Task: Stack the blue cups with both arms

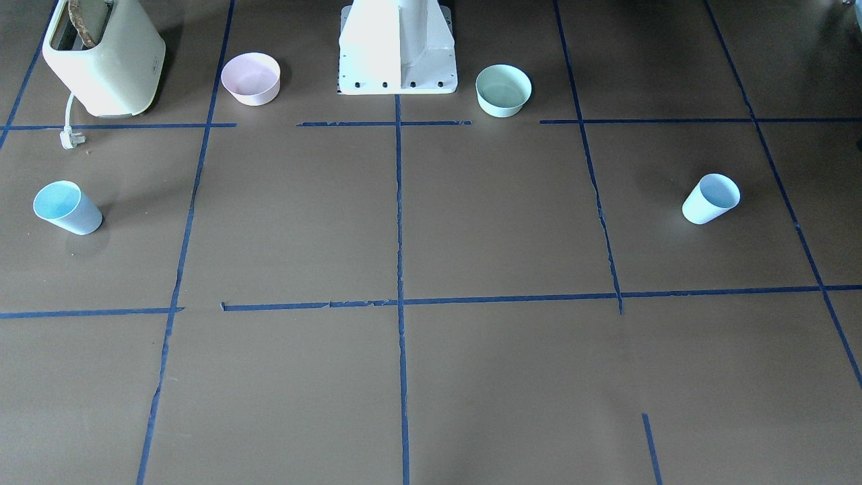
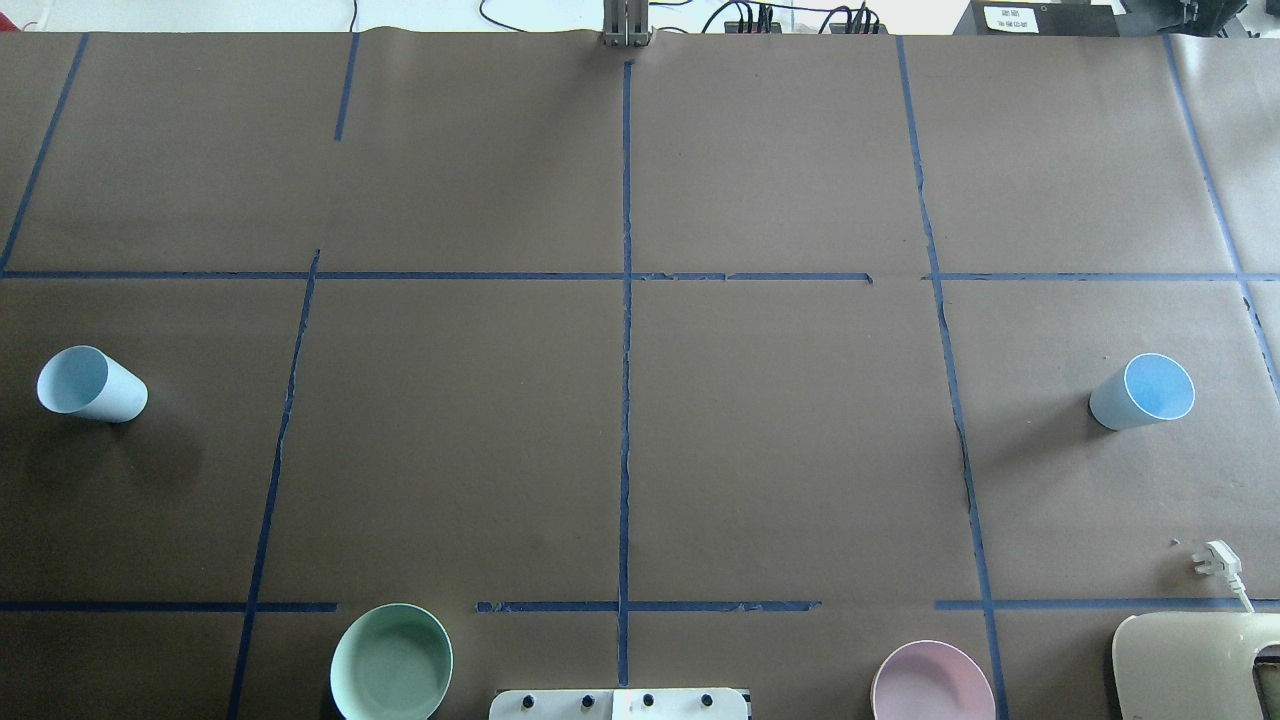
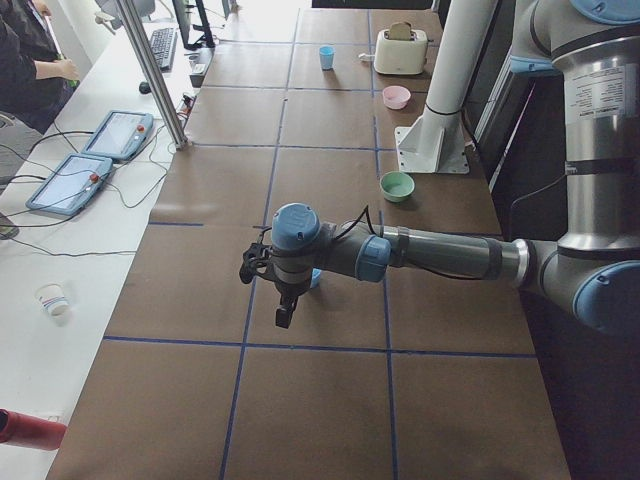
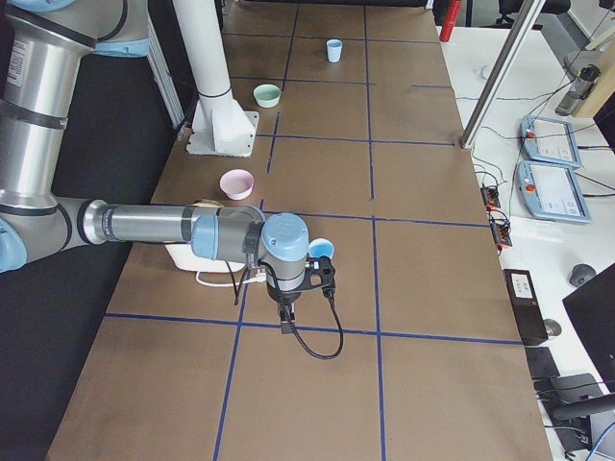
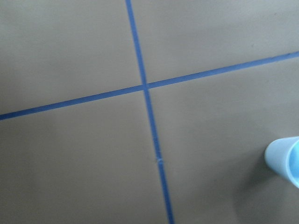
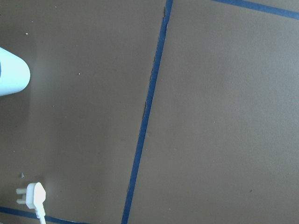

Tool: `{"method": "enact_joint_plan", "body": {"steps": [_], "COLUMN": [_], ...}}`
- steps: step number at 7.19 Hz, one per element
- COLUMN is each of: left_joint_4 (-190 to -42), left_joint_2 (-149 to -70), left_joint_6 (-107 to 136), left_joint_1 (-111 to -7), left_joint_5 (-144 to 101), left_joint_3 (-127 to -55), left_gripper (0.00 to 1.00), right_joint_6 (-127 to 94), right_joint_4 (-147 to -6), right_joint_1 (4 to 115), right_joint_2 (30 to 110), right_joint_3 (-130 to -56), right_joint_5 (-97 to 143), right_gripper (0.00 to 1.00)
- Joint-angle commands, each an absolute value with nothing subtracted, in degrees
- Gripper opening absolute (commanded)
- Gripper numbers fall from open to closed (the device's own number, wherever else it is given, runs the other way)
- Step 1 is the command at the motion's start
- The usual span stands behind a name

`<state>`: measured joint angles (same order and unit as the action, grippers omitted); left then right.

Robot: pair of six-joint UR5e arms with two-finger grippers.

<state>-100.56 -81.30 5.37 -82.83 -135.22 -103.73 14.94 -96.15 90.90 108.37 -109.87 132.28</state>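
Two pale blue cups stand upright on the brown table. One cup (image 2: 92, 385) is at the table's left end, on the right in the front view (image 1: 711, 199) and at the left wrist view's right edge (image 5: 285, 158). The other cup (image 2: 1143, 392) is at the right end, on the left in the front view (image 1: 67, 207) and at the right wrist view's left edge (image 6: 11, 74). My left gripper (image 3: 285, 312) hangs beside the left cup (image 3: 315, 278). My right gripper (image 4: 285, 320) hangs beside the right cup (image 4: 320, 252). Both grippers show only in side views, so I cannot tell whether they are open or shut.
A mint-green bowl (image 2: 390, 663) and a pink bowl (image 2: 932, 683) flank the white pedestal (image 1: 397, 47). A cream toaster (image 1: 101, 57) with its loose plug (image 2: 1218, 558) stands near the right cup. Blue tape lines grid the table.
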Motion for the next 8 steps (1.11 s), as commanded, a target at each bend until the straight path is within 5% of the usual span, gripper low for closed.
{"method": "enact_joint_plan", "body": {"steps": [1, 8], "left_joint_4": [-111.5, -124.2], "left_joint_2": [-80.5, -83.0], "left_joint_6": [27.4, 46.4], "left_joint_1": [-71.6, -58.2], "left_joint_5": [-130.3, -126.7], "left_joint_3": [-103.1, -96.4], "left_gripper": [1.0, 1.0], "right_joint_6": [14.9, 15.2], "right_joint_4": [-96.2, -96.2], "right_joint_1": [90.8, 90.8], "right_joint_2": [108.4, 108.5], "right_joint_3": [-109.9, -109.9], "right_joint_5": [132.3, 132.2], "right_gripper": [1.0, 1.0]}}
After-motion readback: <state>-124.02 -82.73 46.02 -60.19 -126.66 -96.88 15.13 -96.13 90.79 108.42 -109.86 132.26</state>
